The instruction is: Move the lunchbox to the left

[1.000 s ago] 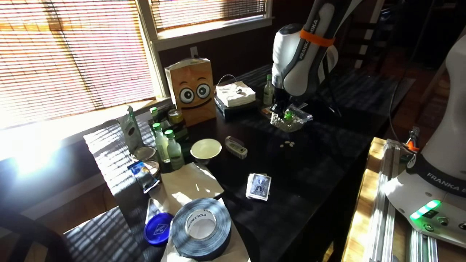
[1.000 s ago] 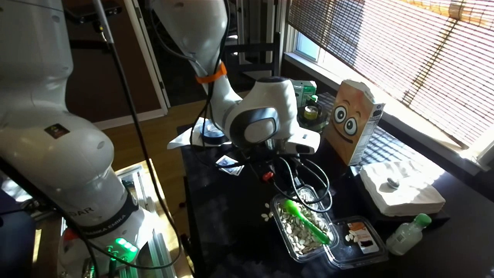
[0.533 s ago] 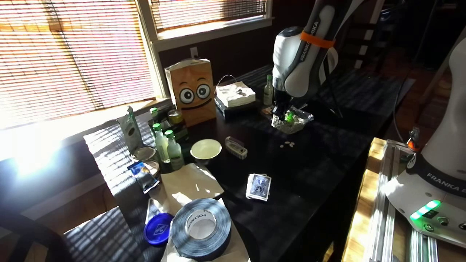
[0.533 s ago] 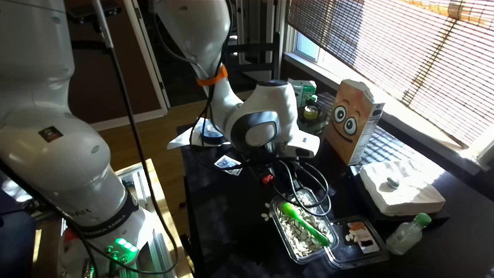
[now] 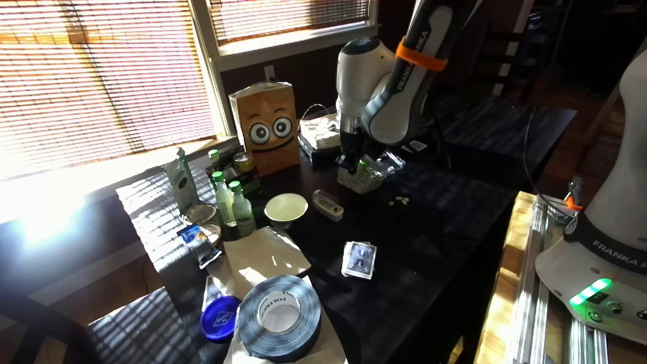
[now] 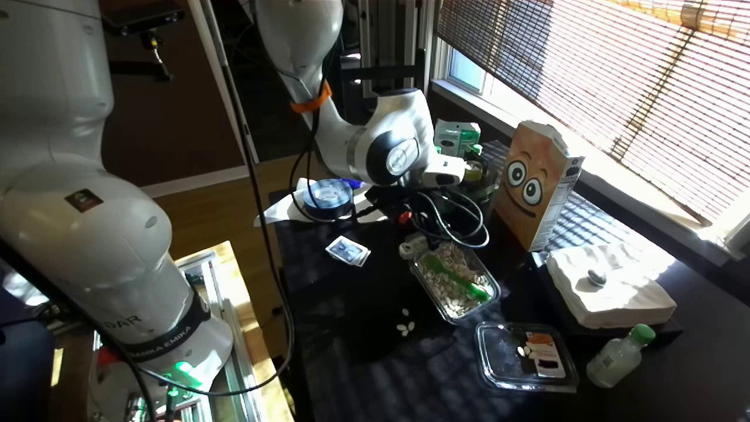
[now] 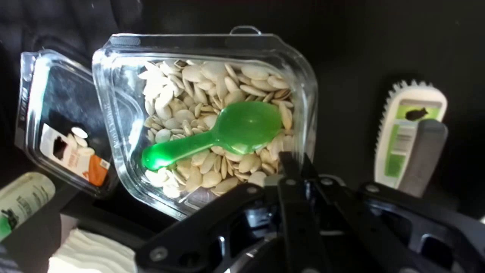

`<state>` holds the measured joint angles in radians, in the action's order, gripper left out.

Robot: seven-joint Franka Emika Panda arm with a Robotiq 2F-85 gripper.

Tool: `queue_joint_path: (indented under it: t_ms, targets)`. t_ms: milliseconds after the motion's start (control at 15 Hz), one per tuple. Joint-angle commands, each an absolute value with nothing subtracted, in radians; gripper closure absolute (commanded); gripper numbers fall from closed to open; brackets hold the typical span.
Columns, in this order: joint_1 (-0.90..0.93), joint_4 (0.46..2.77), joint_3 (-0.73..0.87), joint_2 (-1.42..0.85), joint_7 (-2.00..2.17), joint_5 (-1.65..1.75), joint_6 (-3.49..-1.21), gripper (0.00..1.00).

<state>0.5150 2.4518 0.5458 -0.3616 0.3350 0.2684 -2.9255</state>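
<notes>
Seed-filled lunchbox has moved with the gripper, its wall pinched between nearly closed fingers, probably for dragging.

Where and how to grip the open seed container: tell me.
Likely best: the wall of the clear plastic container that faces the scrub brush, pinched from above, jaws straddling it. Its edge is thin and exposed, while pumpkin seeds and the green spoon crowd the inside. The gripper appears to pinch that wall.
</notes>
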Motion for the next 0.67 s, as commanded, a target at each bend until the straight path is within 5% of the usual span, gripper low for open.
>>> queue_joint_path:
  t_ms: [0, 600]
  targets:
    - [0.543, 2.322, 0.533, -0.444, 0.445, 0.355, -2.878, 0.99]
    - [0.517, 1.996, 0.464, -0.662, 0.656, 0.367, -2.590, 0.99]
